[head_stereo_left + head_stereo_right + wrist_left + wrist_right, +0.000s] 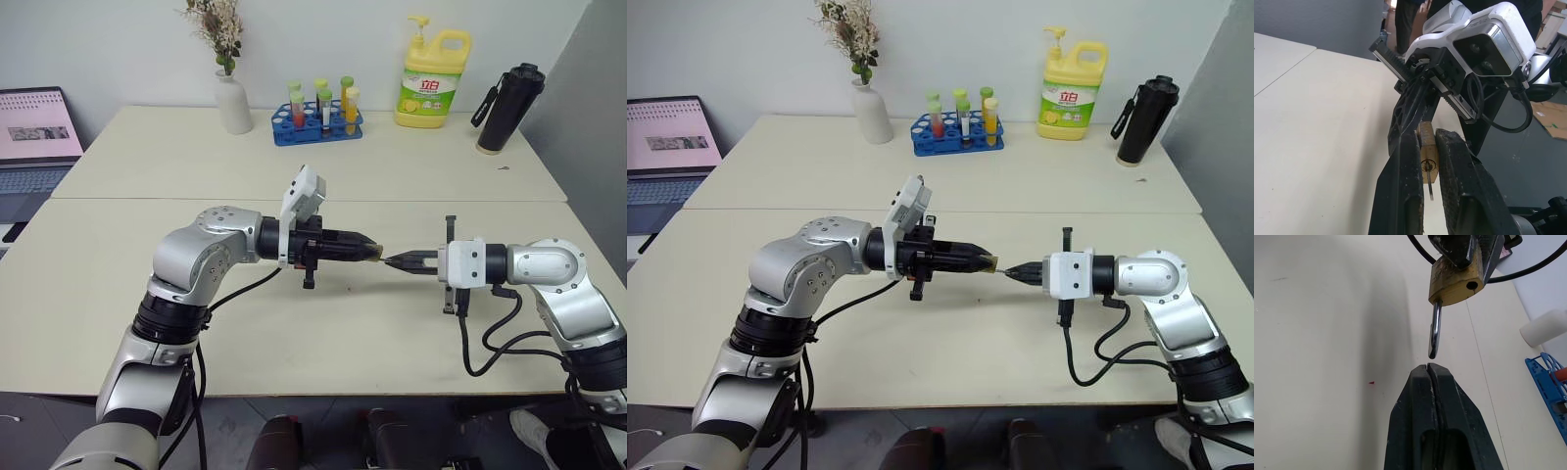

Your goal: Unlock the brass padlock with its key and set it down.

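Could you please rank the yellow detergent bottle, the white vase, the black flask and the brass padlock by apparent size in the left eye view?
1. yellow detergent bottle
2. black flask, looking much like
3. white vase, too close to rank firmly
4. brass padlock, far the smallest, though nearer the camera.

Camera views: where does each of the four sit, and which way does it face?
Left eye view: on the head, looking down over the table; both arms show.
Right eye view: beside it, same scene.
Left wrist view: along the left gripper clamping the brass padlock.
Right wrist view: along the shut right gripper, facing that padlock.
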### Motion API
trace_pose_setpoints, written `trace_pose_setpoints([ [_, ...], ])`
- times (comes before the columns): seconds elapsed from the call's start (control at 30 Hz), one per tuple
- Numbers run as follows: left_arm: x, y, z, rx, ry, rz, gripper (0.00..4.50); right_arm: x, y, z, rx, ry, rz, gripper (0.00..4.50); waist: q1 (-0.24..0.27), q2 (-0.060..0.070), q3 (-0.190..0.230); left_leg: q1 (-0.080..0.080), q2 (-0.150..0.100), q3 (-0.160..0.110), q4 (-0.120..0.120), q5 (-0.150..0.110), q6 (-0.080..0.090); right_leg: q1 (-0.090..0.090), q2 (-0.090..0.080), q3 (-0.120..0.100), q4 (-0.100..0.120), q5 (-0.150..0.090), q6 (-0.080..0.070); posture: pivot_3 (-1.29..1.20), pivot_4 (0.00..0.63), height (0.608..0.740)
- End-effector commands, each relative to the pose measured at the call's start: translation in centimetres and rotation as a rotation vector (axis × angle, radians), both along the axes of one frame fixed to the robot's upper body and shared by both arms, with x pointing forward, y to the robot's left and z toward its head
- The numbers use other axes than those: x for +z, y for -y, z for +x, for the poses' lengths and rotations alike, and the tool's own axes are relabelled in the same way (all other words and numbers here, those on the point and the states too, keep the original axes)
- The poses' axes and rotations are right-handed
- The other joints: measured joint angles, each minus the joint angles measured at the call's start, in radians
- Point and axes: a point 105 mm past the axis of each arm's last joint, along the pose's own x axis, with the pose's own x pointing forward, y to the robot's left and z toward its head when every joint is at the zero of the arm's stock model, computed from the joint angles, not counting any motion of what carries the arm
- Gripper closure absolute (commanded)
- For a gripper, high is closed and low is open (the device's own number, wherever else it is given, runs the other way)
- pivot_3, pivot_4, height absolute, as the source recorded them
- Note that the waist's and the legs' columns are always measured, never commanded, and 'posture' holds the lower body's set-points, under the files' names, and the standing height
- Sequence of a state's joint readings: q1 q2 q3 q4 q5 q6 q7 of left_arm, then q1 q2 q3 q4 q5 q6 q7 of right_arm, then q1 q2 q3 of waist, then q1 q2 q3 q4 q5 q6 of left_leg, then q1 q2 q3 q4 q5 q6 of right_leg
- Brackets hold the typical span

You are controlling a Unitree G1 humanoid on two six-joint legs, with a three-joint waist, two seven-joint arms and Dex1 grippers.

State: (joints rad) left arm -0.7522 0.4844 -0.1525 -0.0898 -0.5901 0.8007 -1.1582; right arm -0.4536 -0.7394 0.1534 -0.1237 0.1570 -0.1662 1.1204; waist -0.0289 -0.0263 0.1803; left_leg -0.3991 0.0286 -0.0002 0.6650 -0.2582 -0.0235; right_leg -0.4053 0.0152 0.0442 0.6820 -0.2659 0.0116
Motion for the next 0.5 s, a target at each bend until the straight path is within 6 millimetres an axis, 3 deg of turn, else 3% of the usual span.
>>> trace_pose_setpoints([
  [0.03,0.76,0.07,-0.44,-0.016,0.044,-0.012,4.36,1.08,-0.35,-0.55,0.033,0.037,0.023,4.50,0.000,0.000,0.000,0.000,0.000,0.000,0.000,0.000,0.000,0.000,0.000,0.000,0.000,0.000,0.000,0.00,0.150,0.740],
  [0.5,0.64,0.06,-0.56,-0.023,0.023,-0.008,4.36,1.51,0.01,-0.17,0.011,0.103,0.047,4.50,0.000,0.000,0.000,0.000,0.000,0.000,0.000,0.000,0.000,0.000,0.000,0.000,0.000,0.000,0.000,0.00,0.150,0.740],
])
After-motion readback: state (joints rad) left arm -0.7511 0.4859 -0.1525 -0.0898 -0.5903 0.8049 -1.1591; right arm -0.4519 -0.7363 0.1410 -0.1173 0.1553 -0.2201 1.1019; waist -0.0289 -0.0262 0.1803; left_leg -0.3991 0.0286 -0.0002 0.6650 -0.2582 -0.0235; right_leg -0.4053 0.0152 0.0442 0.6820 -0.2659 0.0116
